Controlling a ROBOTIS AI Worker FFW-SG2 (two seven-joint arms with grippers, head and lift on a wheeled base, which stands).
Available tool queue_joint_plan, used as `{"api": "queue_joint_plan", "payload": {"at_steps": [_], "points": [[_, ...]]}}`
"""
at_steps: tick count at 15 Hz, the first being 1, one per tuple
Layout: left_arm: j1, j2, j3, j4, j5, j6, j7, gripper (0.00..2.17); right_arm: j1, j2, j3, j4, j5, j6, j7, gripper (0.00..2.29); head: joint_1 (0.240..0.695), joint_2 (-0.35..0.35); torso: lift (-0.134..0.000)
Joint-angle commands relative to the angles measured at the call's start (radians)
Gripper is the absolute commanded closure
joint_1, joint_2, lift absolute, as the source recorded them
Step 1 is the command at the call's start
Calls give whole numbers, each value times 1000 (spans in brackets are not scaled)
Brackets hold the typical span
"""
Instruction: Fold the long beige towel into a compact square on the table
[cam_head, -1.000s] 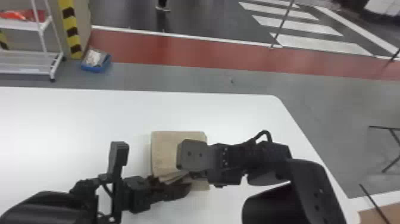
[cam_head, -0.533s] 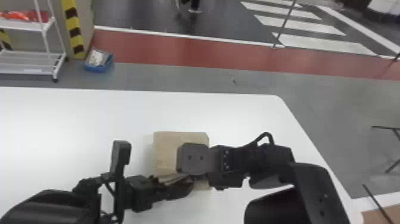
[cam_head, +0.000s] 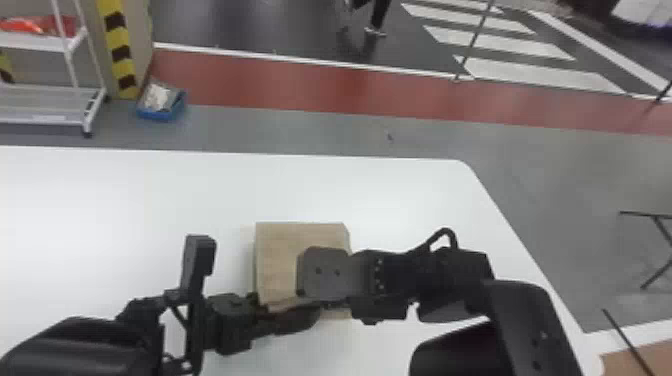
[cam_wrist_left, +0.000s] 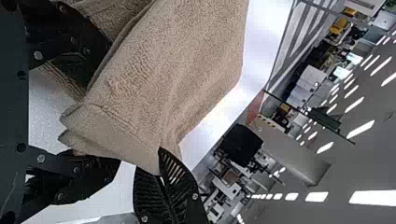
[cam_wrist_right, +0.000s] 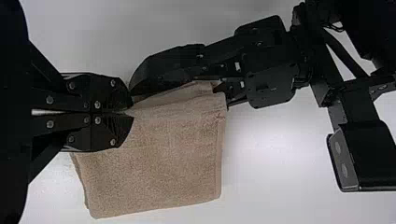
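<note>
a: where's the towel (cam_head: 280, 260)?
b: on the white table (cam_head: 125, 200), folded into a thick, roughly square stack of layers. the edge nearest the robot is uneven, layers parted there.

a: left gripper (cam_head: 296, 317)?
b: at the towel's near edge, in from the towel's left. in the left wrist view, the left gripper (cam_wrist_left: 114, 105) has its fingers well apart, a thick bundle of layers between them. one finger's tip goes out of sight behind the cloth. clamped on those layers.

a: right gripper (cam_head: 325, 275)?
b: arm comes in from the towel's right, wrist over the towel's near right part. the head view hides those fingertips. in the right wrist view, the right gripper (cam_wrist_right: 128, 112) has its fingers together, pinching the towel near that same parted edge.

a: how close are the two?
b: right fingertips just beside one left finger. can't tell if they touch.

a: cloth flat?
b: far part of the towel lies fairly smooth. near part is raised, folds stacked and a bit skewed.

a: around it?
b: past the towel and off to its left, on the floor: blue bin (cam_head: 159, 114) with pale stuff inside, then a white rack (cam_head: 45, 119) further left.
</note>
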Motion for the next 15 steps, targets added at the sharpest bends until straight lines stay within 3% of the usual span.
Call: {"api": "queue_joint_plan", "payload": {"at_steps": [1, 4, 5, 12, 15], "points": [[-2, 0, -1, 1, 0, 0, -1, 603, 8, -2, -5, 0, 4, -3, 5, 1636, 695, -273, -124], [-3, 0, -1, 3, 0, -3, -1, 603, 22, -2, -22, -9, -2, 0, 5, 967, 695, -280, -124], [-3, 0, -1, 3, 0, 0, -1, 603, 25, -2, -25, -21, -4, 0, 5, 856, 695, -281, -124], [-3, 2, -1, 3, 0, 0, -4, 603, 68, -11, -71, -90, -18, 12, 5, 832, 695, -287, -124], [-3, 0, -3, 3, 0, -3, -5, 603, 42, 32, -150, -94, -65, 49, 5, 832, 695, -290, -124]]}}
